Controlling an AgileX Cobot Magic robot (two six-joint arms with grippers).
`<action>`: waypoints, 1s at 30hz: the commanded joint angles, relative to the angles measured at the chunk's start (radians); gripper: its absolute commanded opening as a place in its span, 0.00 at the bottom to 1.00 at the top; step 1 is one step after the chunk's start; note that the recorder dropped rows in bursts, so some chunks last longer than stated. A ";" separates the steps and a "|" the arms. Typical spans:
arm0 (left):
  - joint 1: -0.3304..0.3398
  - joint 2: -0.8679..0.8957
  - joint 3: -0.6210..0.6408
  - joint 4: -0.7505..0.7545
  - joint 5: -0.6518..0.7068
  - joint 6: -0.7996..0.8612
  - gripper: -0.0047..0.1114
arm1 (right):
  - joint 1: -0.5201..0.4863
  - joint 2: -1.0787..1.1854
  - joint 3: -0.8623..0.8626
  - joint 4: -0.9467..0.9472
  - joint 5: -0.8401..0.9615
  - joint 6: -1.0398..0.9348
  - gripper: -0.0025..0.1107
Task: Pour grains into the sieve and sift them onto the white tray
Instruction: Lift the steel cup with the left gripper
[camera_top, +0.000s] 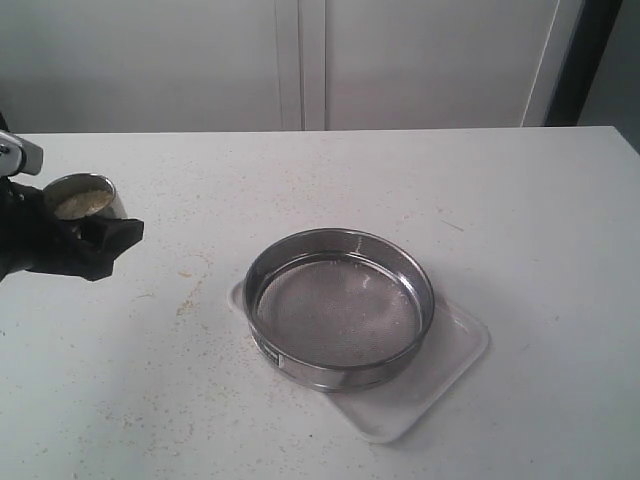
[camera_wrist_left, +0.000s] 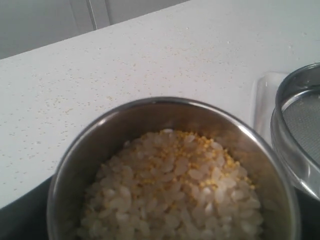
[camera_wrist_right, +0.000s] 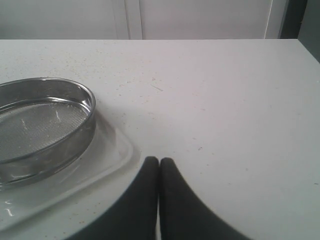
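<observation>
A small steel cup (camera_top: 85, 195) full of grains (camera_top: 82, 204) hangs upright above the table at the far left, with my left gripper (camera_top: 92, 226) shut on it. The left wrist view looks down into that cup (camera_wrist_left: 165, 103), and the yellow and pale grains (camera_wrist_left: 175, 185) fill it; the fingers are hidden. The sieve (camera_top: 340, 305) stands empty on the white tray (camera_top: 450, 352) at the table's middle, well to the cup's right. The sieve (camera_wrist_right: 40, 125) and tray (camera_wrist_right: 102, 159) lie beside my right gripper (camera_wrist_right: 159, 161), which is shut on nothing, low over the table.
Stray yellow specks (camera_top: 190, 290) dot the white table (camera_top: 520, 200) between cup and tray. A pale cabinet wall (camera_top: 300, 60) rises behind the table's far edge. The right arm is outside the exterior view.
</observation>
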 joint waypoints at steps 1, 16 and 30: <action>-0.002 -0.065 0.000 0.041 0.009 -0.101 0.04 | 0.001 -0.007 0.004 -0.008 -0.003 0.003 0.02; -0.164 -0.207 -0.021 0.103 0.203 -0.210 0.04 | 0.001 -0.007 0.004 -0.006 -0.003 0.003 0.02; -0.422 -0.207 -0.167 0.101 0.437 -0.242 0.04 | 0.001 -0.007 0.004 -0.008 -0.003 0.003 0.02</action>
